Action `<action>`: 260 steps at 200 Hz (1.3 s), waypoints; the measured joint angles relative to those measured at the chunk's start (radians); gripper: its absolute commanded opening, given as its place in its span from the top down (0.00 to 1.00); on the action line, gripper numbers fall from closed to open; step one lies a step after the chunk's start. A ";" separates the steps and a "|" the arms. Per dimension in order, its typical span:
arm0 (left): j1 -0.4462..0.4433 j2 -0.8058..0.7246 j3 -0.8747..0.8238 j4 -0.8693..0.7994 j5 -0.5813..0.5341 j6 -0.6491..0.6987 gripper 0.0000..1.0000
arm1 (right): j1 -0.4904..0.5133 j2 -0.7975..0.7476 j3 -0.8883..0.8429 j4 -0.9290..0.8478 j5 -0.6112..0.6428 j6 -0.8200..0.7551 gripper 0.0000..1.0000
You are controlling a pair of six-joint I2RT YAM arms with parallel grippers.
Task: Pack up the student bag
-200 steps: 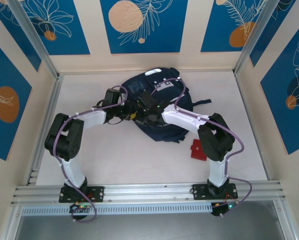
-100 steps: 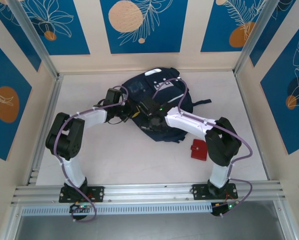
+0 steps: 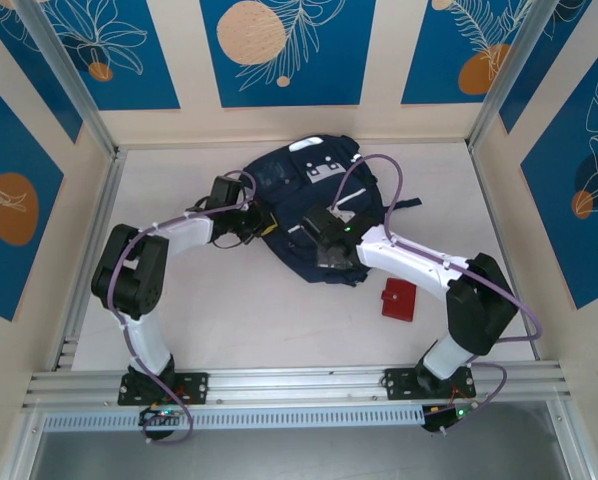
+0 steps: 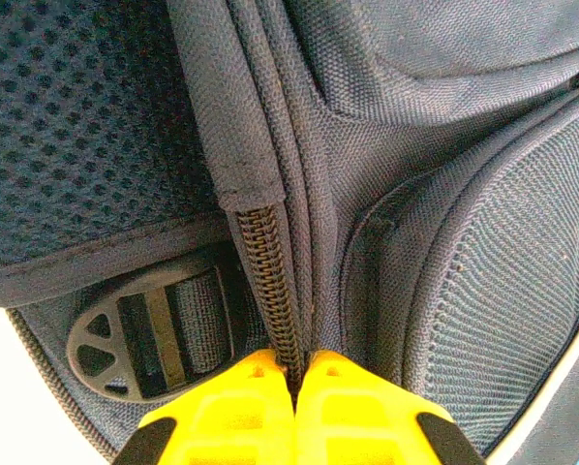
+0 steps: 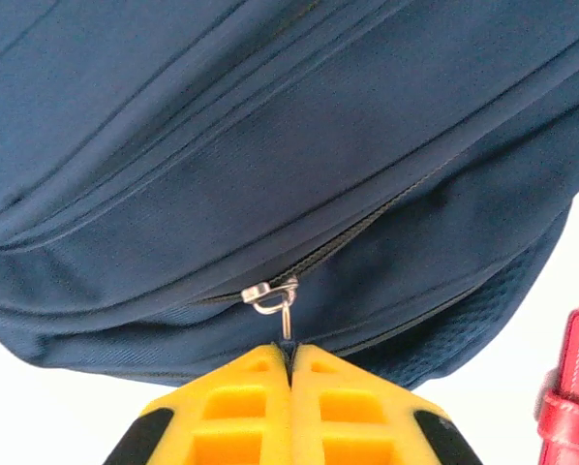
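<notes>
1. Student bag (image 3: 299, 192) flat at mid-table
2. Left gripper (image 4: 294, 368) pinched shut on zip seam (image 4: 263, 281), beside strap buckle (image 4: 144, 339)
3. Right gripper (image 5: 289, 351) clamped on zip pull (image 5: 273, 294)
4. Red wallet (image 3: 397, 298) near bag's right corner

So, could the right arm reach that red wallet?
Probably yes: the red wallet lies uncovered beside its forearm, but the right gripper is shut on the zipper pull and must release first.

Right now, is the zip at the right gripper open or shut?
Shut right of the slider: teeth look meshed across the student bag. Left of it, cannot tell. The right gripper is shut on its pull.
</notes>
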 measured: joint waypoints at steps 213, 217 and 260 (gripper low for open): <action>0.132 -0.280 -0.281 0.084 0.001 -0.173 0.60 | 0.044 0.296 0.256 0.433 -0.533 -0.318 1.00; 0.130 -0.277 -0.281 0.088 0.002 -0.174 0.62 | 0.044 0.296 0.256 0.433 -0.533 -0.317 1.00; 0.122 -0.256 -0.280 0.102 -0.004 -0.198 0.92 | 0.046 0.296 0.255 0.414 -0.512 -0.315 1.00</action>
